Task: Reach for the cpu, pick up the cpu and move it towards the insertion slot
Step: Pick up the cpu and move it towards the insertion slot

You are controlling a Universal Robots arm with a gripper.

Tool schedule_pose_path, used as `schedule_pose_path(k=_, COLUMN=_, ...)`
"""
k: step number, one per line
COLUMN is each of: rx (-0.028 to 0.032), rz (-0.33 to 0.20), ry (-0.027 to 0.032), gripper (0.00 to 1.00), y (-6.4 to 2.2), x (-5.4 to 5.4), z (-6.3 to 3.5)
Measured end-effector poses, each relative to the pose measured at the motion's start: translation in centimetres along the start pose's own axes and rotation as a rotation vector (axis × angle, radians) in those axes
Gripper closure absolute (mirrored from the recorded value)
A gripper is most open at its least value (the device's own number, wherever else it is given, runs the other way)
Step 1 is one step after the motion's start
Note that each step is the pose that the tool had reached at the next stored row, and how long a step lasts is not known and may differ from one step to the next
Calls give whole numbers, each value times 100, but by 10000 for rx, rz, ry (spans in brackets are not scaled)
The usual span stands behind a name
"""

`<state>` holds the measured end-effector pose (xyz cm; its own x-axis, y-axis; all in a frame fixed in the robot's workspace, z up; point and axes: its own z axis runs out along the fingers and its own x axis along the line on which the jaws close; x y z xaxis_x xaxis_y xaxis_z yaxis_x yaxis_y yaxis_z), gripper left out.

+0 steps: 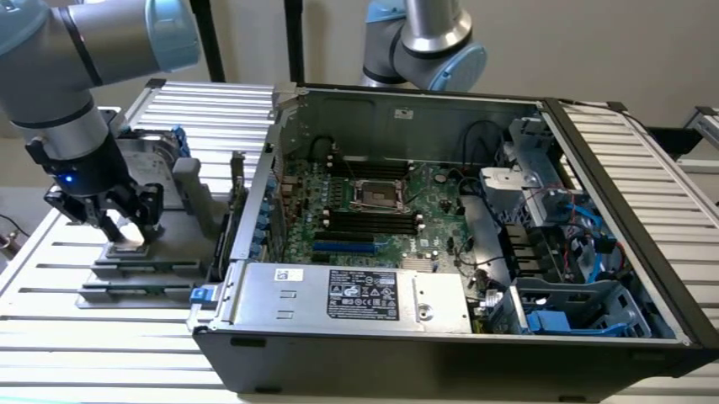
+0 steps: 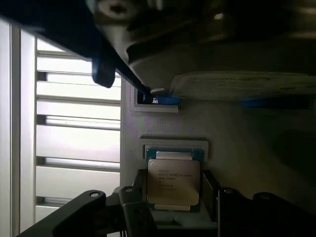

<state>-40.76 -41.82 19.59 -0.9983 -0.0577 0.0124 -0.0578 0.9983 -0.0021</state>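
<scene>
Two end effector [image 1: 126, 234] fingers stand apart, straddling the cpu [image 2: 174, 180], which lies flat in a grey holder [image 1: 146, 273] on the slatted surface [image 1: 67, 337]; farther off, the insertion slot [image 1: 376, 194] sits inside the computer case [image 1: 450, 353].

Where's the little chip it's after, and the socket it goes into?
chip [image 2: 174, 180]: wrist view, middle of its metal top.
socket [image 1: 375, 194]: exterior view, its dark centre.

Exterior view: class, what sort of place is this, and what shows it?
Probably a robotics lab bench for computer assembly: an open computer case with bare motherboard, a robot gripper down at the cpu, a slatted metal table.
</scene>
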Motion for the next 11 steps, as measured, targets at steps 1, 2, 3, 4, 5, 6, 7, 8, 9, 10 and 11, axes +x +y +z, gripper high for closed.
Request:
schedule_pose_path(k=1, rx=0, rz=1, ry=-1, gripper=46, y=0, x=1, z=-25)
schedule_pose_path(k=2, rx=0, rz=1, ry=1, gripper=46, y=-1, x=1, z=-55)
schedule_pose_path(k=3, rx=0, rz=1, ry=1, gripper=46, y=-3, x=1, z=-88)
schedule_pose_path(k=4, rx=0, rz=1, ry=0, gripper=46, y=-4, x=2, z=-124)
schedule_pose_path(k=5, rx=0, rz=1, ry=0, gripper=46, y=-4, x=2, z=-166)
schedule_pose_path(k=6, rx=0, rz=1, ry=1, gripper=46, y=-5, x=2, z=-210)
schedule_pose_path(k=7, rx=-1, rz=1, ry=0, gripper=46, y=-6, x=2, z=-255)
schedule_pose_path(k=8, rx=0, rz=0, ry=1, gripper=46, y=-8, x=1, z=-305)
schedule_pose_path(k=9, rx=0, rz=2, ry=1, gripper=46, y=-9, x=0, z=-347)
schedule_pose_path(k=10, rx=0, rz=5, ry=1, gripper=46, y=-9, x=-1, z=-394)
schedule_pose_path(k=11, rx=0, rz=10, ry=1, gripper=46, y=-10, x=-3, z=-438)
